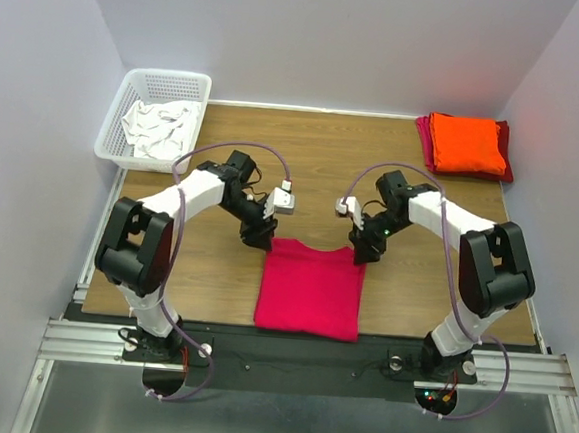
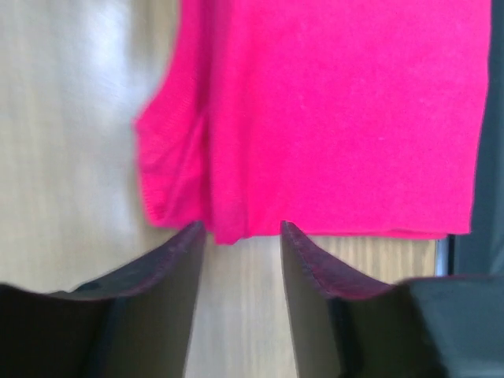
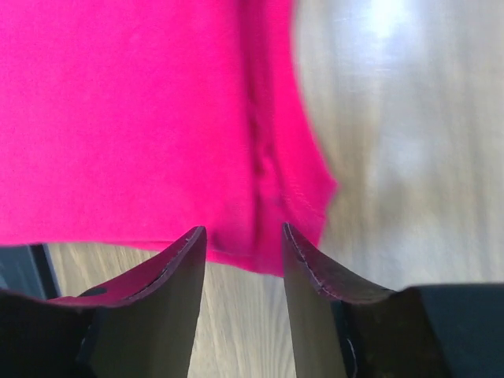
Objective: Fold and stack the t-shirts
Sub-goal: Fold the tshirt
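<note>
A bright pinkish-red t-shirt [image 1: 310,288] lies partly folded on the table near the front edge. It also shows in the left wrist view [image 2: 331,118] and in the right wrist view [image 3: 134,118]. My left gripper [image 1: 259,238] is open at the shirt's far left corner, just short of the cloth edge [image 2: 240,230]. My right gripper [image 1: 363,252] is open at the far right corner, with the cloth edge between its tips [image 3: 244,236]. An orange t-shirt [image 1: 465,143] lies folded on a darker red t-shirt [image 1: 505,165] at the back right.
A white basket [image 1: 117,126] with white cloth [image 1: 160,129] stands at the back left. The wooden table [image 1: 313,168] is walled in on three sides. A black strip and metal rails run along the front edge.
</note>
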You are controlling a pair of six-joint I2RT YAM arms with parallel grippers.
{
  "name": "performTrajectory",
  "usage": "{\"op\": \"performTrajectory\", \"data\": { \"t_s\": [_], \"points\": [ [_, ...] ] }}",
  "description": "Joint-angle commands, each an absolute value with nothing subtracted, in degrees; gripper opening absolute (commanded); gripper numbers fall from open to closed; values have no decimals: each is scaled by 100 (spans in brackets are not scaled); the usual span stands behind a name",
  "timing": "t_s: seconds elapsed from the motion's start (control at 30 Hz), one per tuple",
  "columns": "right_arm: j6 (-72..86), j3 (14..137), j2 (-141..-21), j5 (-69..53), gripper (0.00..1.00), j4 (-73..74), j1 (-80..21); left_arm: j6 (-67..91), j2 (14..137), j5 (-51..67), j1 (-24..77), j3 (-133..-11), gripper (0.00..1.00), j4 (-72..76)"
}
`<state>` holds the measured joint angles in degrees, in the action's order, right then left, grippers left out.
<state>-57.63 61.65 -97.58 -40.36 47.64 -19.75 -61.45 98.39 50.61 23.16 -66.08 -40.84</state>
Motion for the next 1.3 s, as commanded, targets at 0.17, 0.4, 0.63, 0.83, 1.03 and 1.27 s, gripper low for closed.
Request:
{"op": "performTrajectory", "data": {
  "t_s": [0.17, 0.4, 0.63, 0.83, 1.03, 1.27],
  "points": [
    [-3625, 8093, -10642, -5095, 39, 4685, -1600, -5441, 9131, 4896, 3013, -6847, 59, -2587],
    [-2262, 8815, -11899, -6205, 31, 4274, -1722, -5090, 9729, 4501, 3769, -6900, 58, -1918],
    [-1714, 8526, -12225, -6214, 32, 3771, -2039, -4913, 10353, 4386, 4095, -7040, 57, -1740],
    [-1591, 8236, -12401, -6108, 32, 3419, -2171, -4966, 10573, 4403, 4227, -7066, 40, -1757],
    [-1538, 8033, -12586, -6117, 31, 3261, -2276, -5203, 10328, 4597, 4289, -6988, 12, -1951],
    [-1538, 7858, -12814, -6231, 29, 3164, -2382, -5265, 9923, 4386, 4403, -6943, 0, -1925]
  ]
}}
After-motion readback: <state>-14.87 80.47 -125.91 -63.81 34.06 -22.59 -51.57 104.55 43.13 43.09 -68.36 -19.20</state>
